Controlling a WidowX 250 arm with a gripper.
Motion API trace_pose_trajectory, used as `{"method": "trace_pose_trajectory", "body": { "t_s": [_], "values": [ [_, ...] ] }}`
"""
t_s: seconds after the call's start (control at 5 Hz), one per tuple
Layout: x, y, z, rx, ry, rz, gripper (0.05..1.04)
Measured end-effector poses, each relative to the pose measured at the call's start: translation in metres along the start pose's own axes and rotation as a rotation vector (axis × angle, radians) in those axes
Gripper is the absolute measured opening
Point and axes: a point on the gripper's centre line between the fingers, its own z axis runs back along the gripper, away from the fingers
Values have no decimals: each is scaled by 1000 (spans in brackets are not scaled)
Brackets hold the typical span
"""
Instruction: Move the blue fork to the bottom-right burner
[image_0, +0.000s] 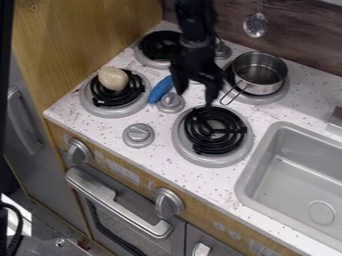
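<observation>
The black gripper (195, 97) hangs over the middle of the stovetop, pointing down. It is open, with one finger beside the blue fork and the other near the top edge of the bottom-right burner. The blue fork (159, 90) lies at a slant just left of the gripper, between the left burners and a grey knob. Its upper end meets the left finger in the view, and whether they touch I cannot tell. The bottom-right burner (215, 130) has a black coil on a grey ring, with nothing on it.
A metal pot (260, 74) stands on the top-right burner, its wire handle toward the gripper. A pale round object (113, 79) rests on the bottom-left burner. Grey knobs (139, 135) rise between the burners. The sink (297, 175) is at the right, and a wooden wall runs behind.
</observation>
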Motion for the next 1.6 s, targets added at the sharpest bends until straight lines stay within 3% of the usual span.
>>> {"method": "trace_pose_trajectory", "body": {
  "t_s": [0.2, 0.6, 0.8, 1.4, 1.6],
  "values": [
    [14, 29, 9, 36, -42, 25, 999],
    [30, 55, -9, 85, -5, 35, 999],
    [25, 64, -35, 87, 13, 90, 999],
    [37, 81, -61, 43, 0, 135, 972],
    [40, 75, -60, 42, 20, 104, 703]
  ]
}}
